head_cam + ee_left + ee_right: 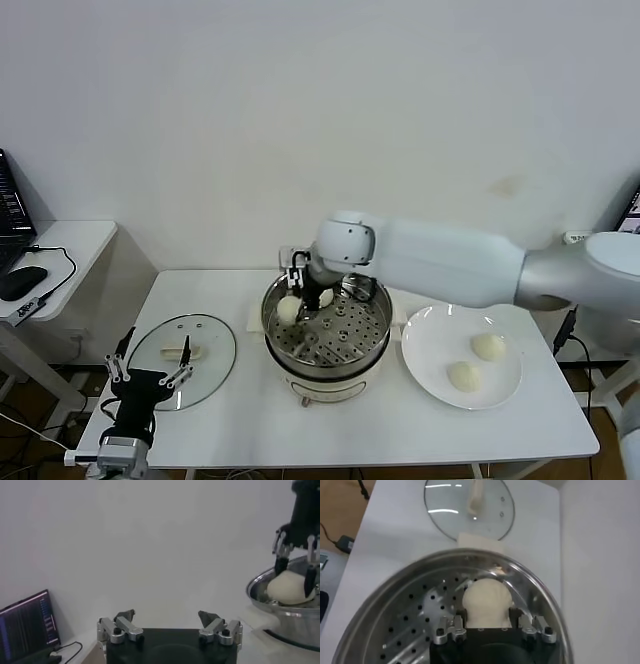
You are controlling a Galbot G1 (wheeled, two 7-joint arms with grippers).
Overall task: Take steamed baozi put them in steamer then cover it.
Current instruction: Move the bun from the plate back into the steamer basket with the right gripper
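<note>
My right gripper (487,614) reaches into the shiny steamer (370,335) and is shut on a cream-white steamed baozi (487,600), a finger on each side. The bun (288,309) sits low over the perforated tray (415,615), near the rim facing the cover. A second white bun (327,297) shows partly behind the gripper (300,296). Two more baozi (488,346) (463,375) lie on the white plate (430,340). The glass cover (205,345) lies flat on the table to the left. My left gripper (152,358) hangs open at the cover's front edge, holding nothing.
The steamer stands mid-table on its cream base (320,385). A side desk (60,245) with a laptop, mouse and cables stands to the left. The table's front edge (350,462) runs close below the steamer. In the left wrist view the right gripper (296,572) shows over the pot (295,612).
</note>
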